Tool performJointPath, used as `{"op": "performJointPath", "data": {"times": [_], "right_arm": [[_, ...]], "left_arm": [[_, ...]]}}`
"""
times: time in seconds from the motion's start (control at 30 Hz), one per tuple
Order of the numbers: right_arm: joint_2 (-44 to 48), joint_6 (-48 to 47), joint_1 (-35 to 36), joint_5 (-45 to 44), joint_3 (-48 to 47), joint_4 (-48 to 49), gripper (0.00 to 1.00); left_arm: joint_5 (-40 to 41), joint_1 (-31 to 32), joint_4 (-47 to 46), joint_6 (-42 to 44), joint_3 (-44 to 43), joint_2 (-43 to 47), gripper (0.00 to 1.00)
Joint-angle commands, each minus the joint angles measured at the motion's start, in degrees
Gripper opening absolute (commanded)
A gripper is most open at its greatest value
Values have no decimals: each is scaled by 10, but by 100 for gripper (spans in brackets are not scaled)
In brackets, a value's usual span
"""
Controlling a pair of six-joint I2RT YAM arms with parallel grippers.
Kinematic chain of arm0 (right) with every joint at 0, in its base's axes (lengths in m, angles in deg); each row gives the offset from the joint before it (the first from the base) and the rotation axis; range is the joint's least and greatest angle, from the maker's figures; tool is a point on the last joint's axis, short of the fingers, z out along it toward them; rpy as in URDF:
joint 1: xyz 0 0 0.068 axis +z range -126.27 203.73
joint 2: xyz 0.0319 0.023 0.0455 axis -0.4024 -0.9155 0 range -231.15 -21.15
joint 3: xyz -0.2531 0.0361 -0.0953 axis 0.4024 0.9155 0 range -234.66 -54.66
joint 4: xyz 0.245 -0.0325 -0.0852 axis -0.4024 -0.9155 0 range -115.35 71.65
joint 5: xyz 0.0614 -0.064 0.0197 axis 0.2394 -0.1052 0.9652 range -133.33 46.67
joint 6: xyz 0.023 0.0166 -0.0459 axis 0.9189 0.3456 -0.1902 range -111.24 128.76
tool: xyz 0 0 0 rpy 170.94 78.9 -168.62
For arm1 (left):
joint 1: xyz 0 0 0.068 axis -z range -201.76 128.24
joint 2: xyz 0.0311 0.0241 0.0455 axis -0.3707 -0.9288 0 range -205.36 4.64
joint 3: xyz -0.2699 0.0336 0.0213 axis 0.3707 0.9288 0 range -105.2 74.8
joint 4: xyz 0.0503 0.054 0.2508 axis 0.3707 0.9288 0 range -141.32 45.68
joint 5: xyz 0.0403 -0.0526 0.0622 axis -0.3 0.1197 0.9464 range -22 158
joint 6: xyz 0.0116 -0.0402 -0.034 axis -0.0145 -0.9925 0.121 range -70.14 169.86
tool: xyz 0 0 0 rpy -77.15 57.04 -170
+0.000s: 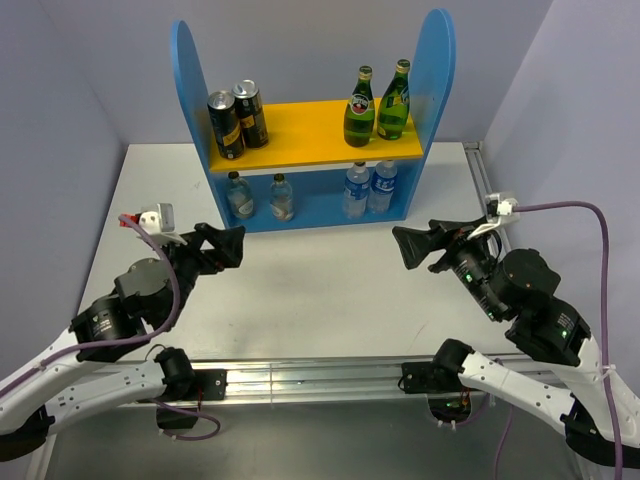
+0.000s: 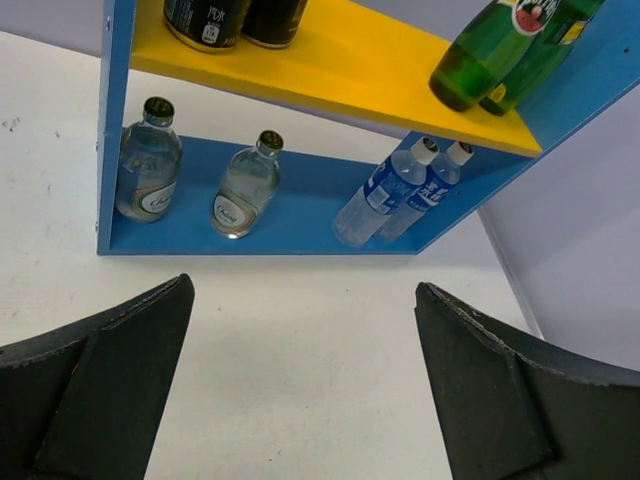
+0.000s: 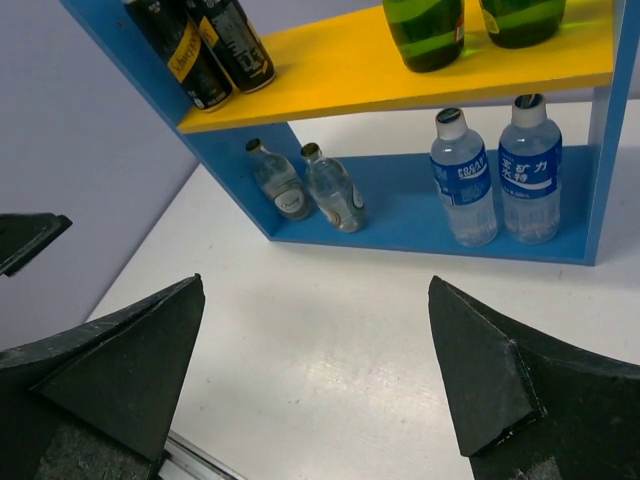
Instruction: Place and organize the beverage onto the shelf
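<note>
The blue shelf (image 1: 437, 60) stands at the back of the table. Its orange-yellow upper board (image 1: 305, 135) holds two dark green bottles (image 1: 376, 104) at the right. On the lower level two squat clear bottles (image 1: 260, 196) stand at the left and two blue-label water bottles (image 1: 369, 188) at the right. They also show in the left wrist view (image 2: 385, 190) and the right wrist view (image 3: 463, 180). My left gripper (image 1: 232, 247) (image 2: 303, 295) is open and empty, well in front of the shelf. My right gripper (image 1: 402, 248) (image 3: 315, 285) is open and empty too.
Two dark cans (image 1: 238, 120) stand at the left of the upper board. Grey-violet walls close in the table at the back and sides. A metal rail (image 1: 320, 375) runs along the near edge. A left fingertip (image 3: 30, 235) shows in the right wrist view.
</note>
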Motion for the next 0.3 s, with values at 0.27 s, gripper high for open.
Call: {"op": "performJointPath", "data": {"times": [0.27], "right_arm": [[14,-17,3,-4,-1,15,100]], "left_arm": [[7,13,6,18,-3,-9,99]]}}
